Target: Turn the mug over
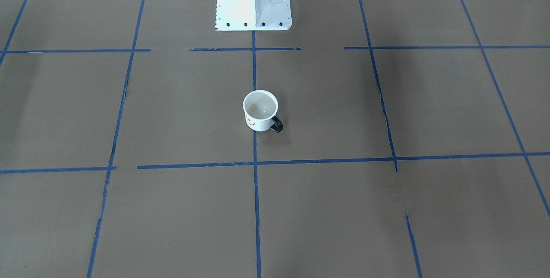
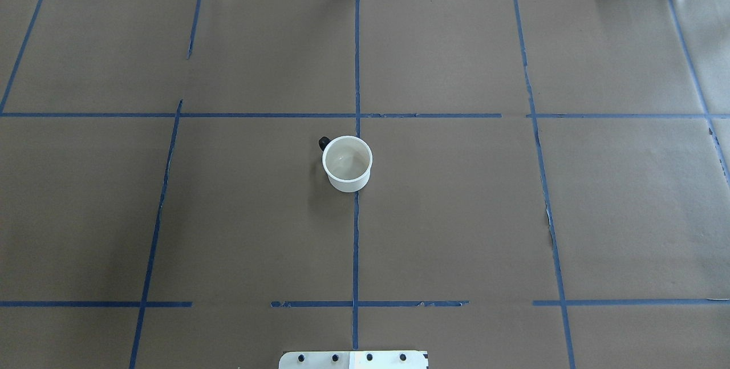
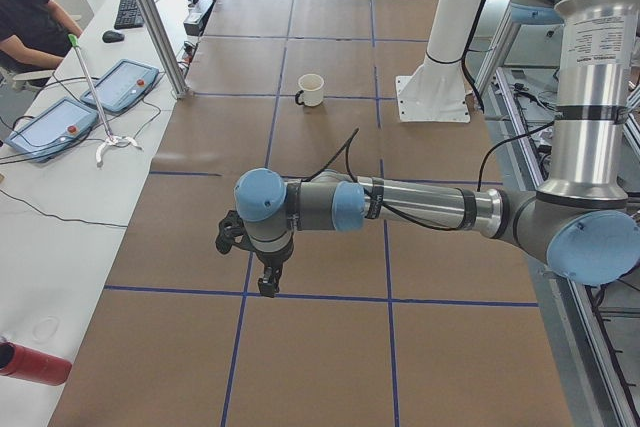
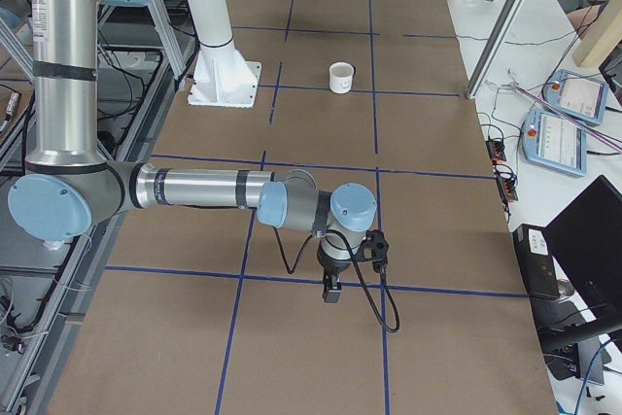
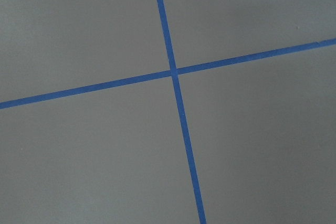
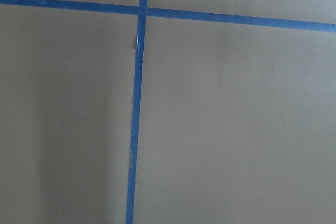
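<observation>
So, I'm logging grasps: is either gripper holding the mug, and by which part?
No. The mug stands upright, untouched, on the table; the left gripper and right gripper hang far from it.

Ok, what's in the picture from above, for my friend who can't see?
A small white mug stands upright, mouth up, in the middle of a brown table crossed by blue tape lines. Its dark handle sticks out at the upper left.

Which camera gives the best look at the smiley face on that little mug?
The front-facing view: the mug is close, its face toward the camera. Overhead hides the face; side views show the mug tiny; wrist cameras miss it.
</observation>
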Robot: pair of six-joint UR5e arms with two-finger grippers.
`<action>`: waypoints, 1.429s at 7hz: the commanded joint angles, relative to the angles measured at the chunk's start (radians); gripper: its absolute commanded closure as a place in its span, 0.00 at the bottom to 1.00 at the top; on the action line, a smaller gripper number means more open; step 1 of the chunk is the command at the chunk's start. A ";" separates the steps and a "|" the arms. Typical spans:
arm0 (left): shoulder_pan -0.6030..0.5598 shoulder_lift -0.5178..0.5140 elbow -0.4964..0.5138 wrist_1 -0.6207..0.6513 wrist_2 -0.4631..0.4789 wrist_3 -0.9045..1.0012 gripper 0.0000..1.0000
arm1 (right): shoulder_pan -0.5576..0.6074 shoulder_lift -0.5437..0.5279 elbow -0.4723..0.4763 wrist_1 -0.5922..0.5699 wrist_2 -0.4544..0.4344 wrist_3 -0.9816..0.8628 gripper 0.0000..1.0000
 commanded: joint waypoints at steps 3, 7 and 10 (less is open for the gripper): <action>0.002 0.002 0.021 0.013 0.006 0.004 0.00 | 0.000 0.000 0.000 0.000 0.000 0.000 0.00; 0.004 0.003 0.025 0.026 0.006 0.002 0.00 | 0.000 0.000 0.000 0.000 0.000 0.000 0.00; 0.004 0.000 0.078 0.024 0.004 0.002 0.00 | 0.000 0.000 0.000 0.000 0.000 0.000 0.00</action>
